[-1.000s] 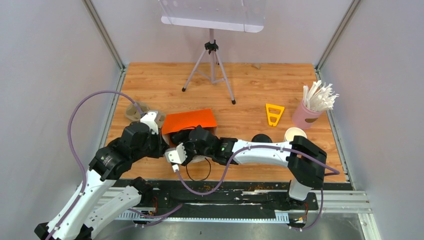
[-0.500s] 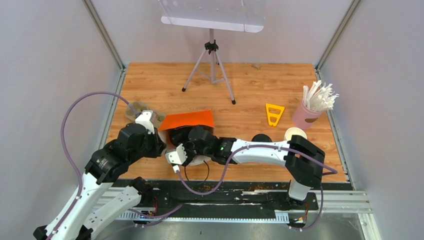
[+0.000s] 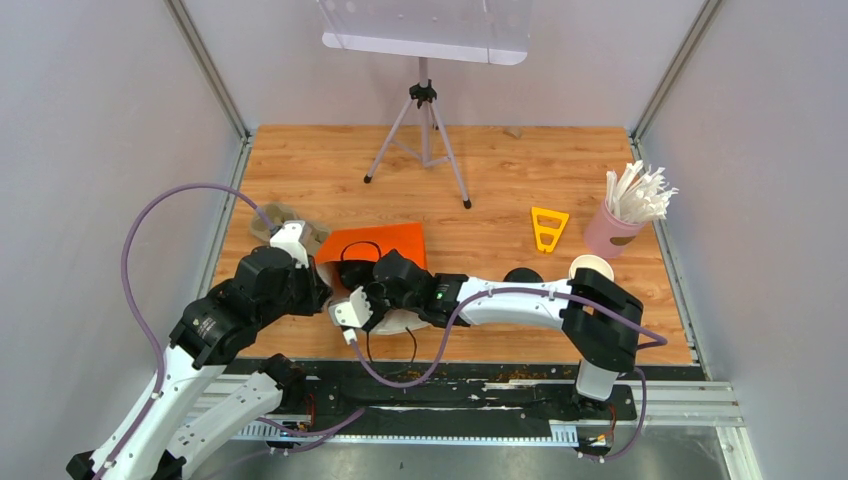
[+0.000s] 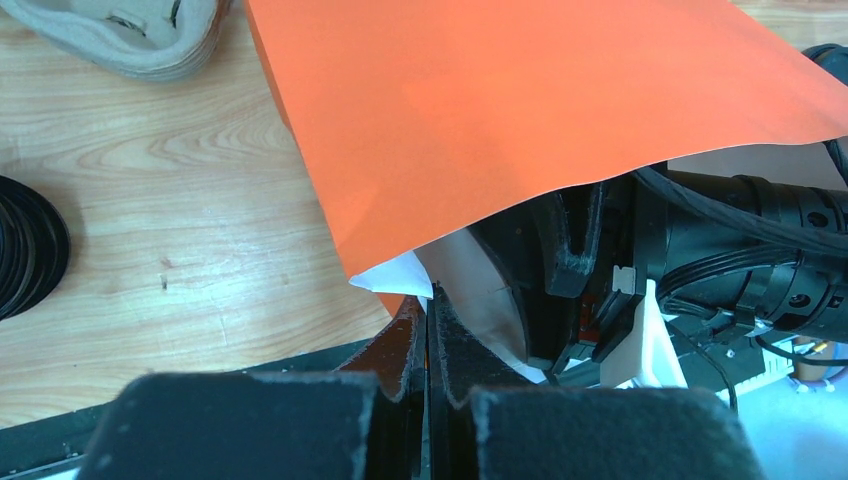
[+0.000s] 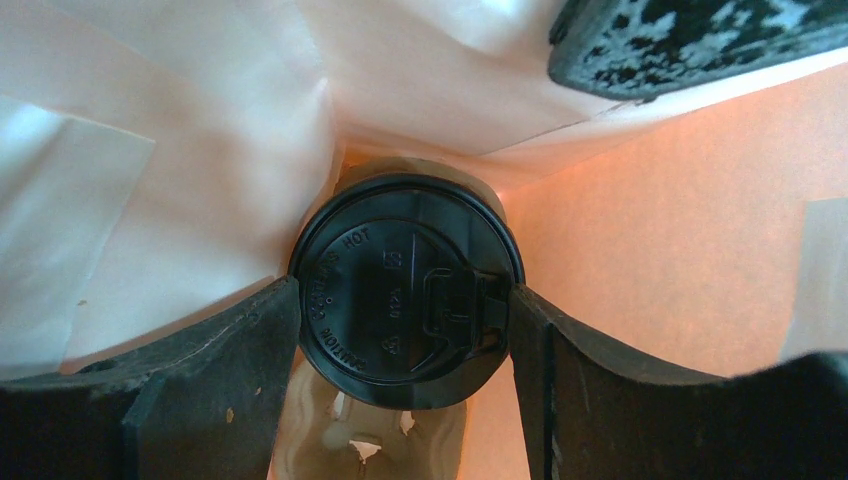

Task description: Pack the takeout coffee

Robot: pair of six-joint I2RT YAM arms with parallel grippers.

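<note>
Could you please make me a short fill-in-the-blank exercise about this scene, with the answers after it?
1. The left hand is shut on the edge of the paper bag, whose colour is ____.
2. The right hand grips a coffee cup whose lid is ____.
3. The straw cup, full of white straws, is ____.
Answers: orange; black; pink.

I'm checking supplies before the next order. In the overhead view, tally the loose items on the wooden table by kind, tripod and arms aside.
Orange paper bag: 1
Brown pulp cup tray: 1
Round black plastic lid: 1
Open white paper cup: 1
Yellow plastic triangle: 1
Pink cup of white straws: 1
Total: 6
</note>
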